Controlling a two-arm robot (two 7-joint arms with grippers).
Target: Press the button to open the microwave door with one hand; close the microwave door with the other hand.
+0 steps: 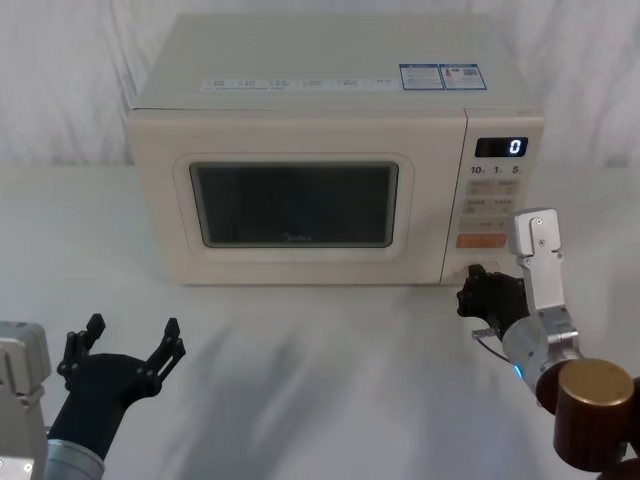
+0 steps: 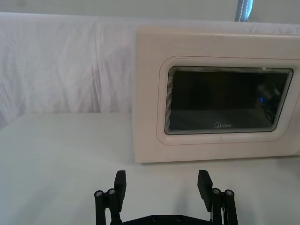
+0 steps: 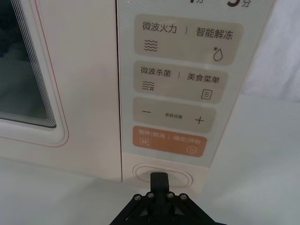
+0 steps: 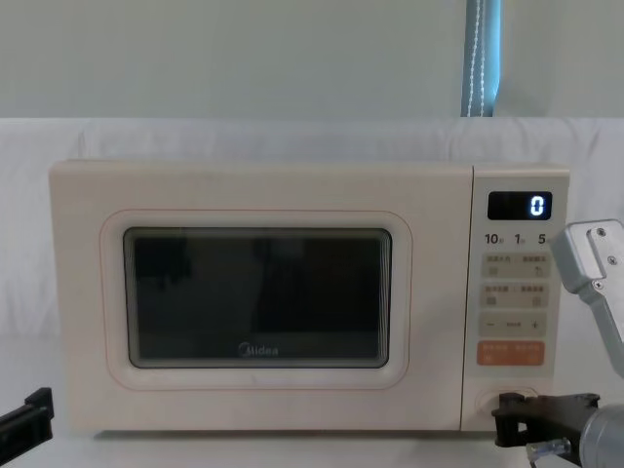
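One wide cream button (image 3: 162, 175) at the panel's lower right meets my right gripper (image 3: 159, 180), fingers pinched together, holding nothing. Microwave door (image 1: 293, 202) sits closed. Near left, my left gripper (image 1: 128, 343) hovers, spread empty.

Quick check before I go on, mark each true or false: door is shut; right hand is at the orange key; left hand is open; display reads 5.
1. The microwave door is shut. True.
2. The right hand is at the orange key. False: its closed fingertips meet the button below it.
3. The left hand is open, short of the door. True.
4. The display reads 5. False: it reads 0.
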